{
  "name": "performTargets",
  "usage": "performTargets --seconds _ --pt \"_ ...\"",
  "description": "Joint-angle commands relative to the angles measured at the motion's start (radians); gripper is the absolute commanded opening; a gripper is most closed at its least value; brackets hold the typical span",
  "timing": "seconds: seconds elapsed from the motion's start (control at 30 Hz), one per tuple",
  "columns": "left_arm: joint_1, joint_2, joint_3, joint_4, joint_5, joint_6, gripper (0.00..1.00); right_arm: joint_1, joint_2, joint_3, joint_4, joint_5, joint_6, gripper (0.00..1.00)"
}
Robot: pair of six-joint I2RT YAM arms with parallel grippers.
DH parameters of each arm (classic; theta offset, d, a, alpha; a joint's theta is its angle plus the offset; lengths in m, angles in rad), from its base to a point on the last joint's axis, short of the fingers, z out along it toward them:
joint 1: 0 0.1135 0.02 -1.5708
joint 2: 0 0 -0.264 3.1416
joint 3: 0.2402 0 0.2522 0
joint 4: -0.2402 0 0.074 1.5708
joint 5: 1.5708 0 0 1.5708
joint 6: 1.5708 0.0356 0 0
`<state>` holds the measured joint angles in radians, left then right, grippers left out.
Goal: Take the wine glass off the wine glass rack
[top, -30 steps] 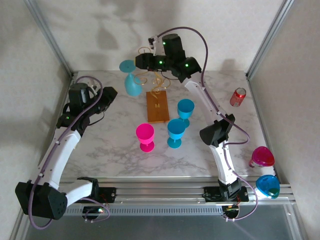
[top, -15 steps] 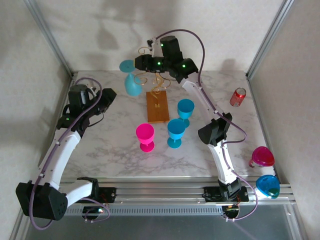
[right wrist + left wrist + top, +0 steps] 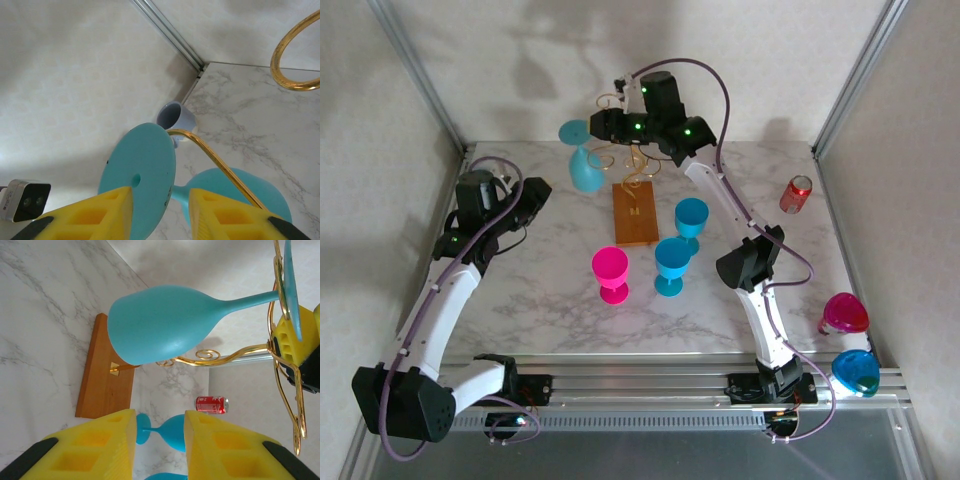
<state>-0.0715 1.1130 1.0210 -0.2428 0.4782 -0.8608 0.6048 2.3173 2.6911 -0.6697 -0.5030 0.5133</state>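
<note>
A teal wine glass [image 3: 585,168] hangs upside down from the wine glass rack [image 3: 632,152], a gold wire stand on a wooden base [image 3: 635,213]. My right gripper [image 3: 599,125] is up at the glass's foot [image 3: 137,172]. Its yellow fingers [image 3: 227,215] close on the foot's rim and the top of the stem, under a gold arm [image 3: 215,160]. My left gripper [image 3: 532,197] hovers left of the rack, open and holding nothing. In the left wrist view the bowl [image 3: 160,322] hangs above and beyond that gripper [image 3: 160,450], apart from it.
A pink glass [image 3: 611,272] and two blue glasses [image 3: 672,262] [image 3: 691,218] stand in front of the wooden base. A red can [image 3: 796,193] stands at the right. Two more glasses [image 3: 844,314] sit off the table's right edge. A small pale cup [image 3: 174,116] is in the back corner.
My right gripper shifted slightly left onto the glass's foot and its jaws narrowed. The left arm and the glass have not moved.
</note>
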Motion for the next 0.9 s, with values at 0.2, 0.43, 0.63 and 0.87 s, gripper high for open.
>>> performTargets --seconds 0.2,0.43,0.63,0.87 --pt "0.017 -0.024 -0.019 0.026 0.018 -0.006 0.30 0.006 0.022 0.032 0.033 -0.041 0.014 0.34" --pt "0.020 -0.024 -0.021 0.029 0.020 -0.006 0.30 0.007 0.028 0.032 0.042 -0.049 0.019 0.34" --pt "0.025 -0.024 -0.025 0.031 0.020 -0.007 0.30 0.009 0.031 0.032 0.048 -0.055 0.024 0.33" --pt "0.026 -0.025 -0.025 0.032 0.022 -0.009 0.30 0.011 0.027 0.032 0.057 -0.062 0.032 0.31"
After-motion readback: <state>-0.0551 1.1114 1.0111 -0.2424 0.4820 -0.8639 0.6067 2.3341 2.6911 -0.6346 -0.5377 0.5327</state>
